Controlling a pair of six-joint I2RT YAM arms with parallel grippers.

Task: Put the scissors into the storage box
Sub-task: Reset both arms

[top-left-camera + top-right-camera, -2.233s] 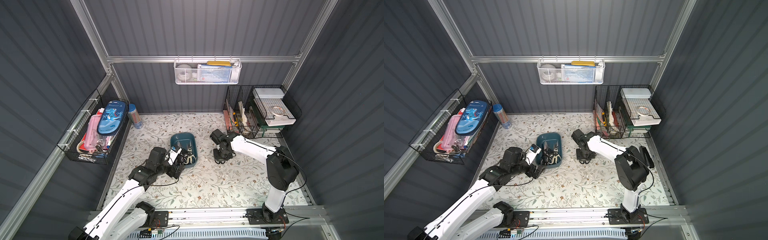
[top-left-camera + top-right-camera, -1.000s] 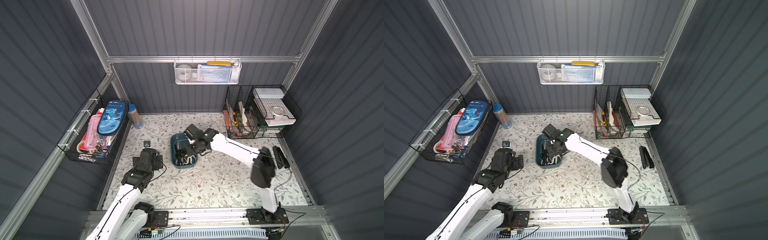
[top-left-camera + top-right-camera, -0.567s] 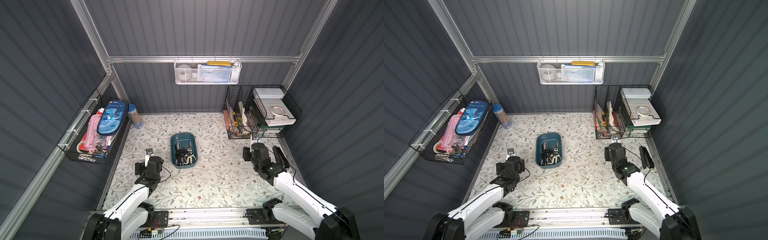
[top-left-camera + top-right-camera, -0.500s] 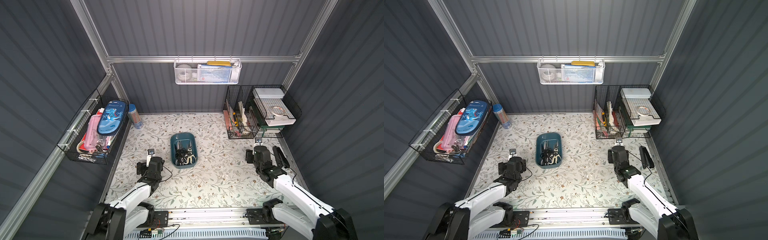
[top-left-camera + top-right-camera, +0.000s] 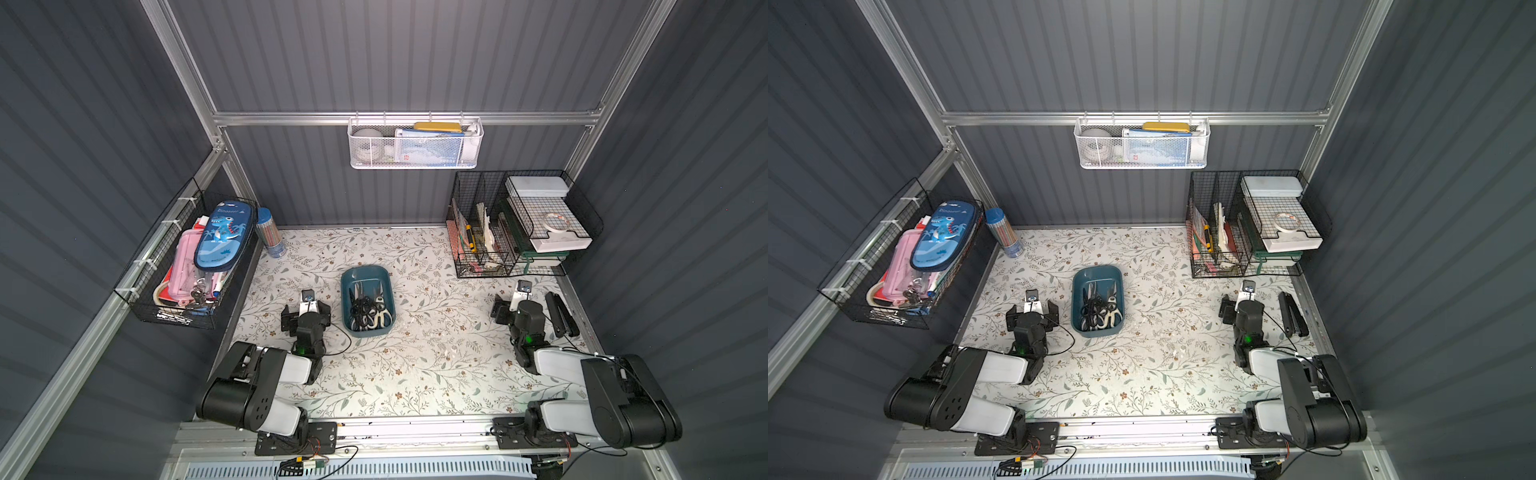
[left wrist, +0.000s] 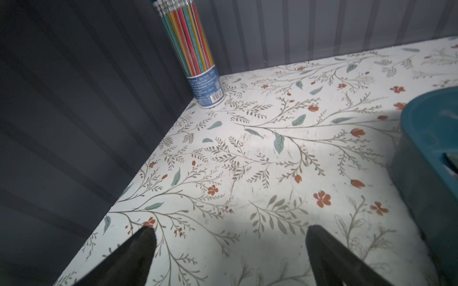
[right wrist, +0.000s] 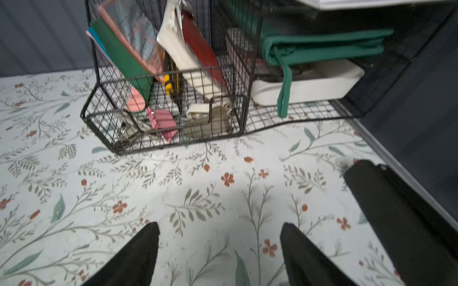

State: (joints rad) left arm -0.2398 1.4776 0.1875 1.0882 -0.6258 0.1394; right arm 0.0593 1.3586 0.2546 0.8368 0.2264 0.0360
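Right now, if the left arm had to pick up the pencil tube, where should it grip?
Probably mid-body, jaws straddling its round sides, coming from the open table side: the pencil tube stands in the back corner, walls close behind and beside it.

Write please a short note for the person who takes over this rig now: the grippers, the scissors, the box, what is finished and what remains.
Left gripper: open, empty, over the table beside the storage box.
Right gripper: open, empty, in front of the black wire basket.
Scissors: a pile lies inside the storage box; the count cannot be read.
Done: no scissors show loose on the table.
Left: probably nothing. Do check the long black item by the right wall, which I cannot identify.
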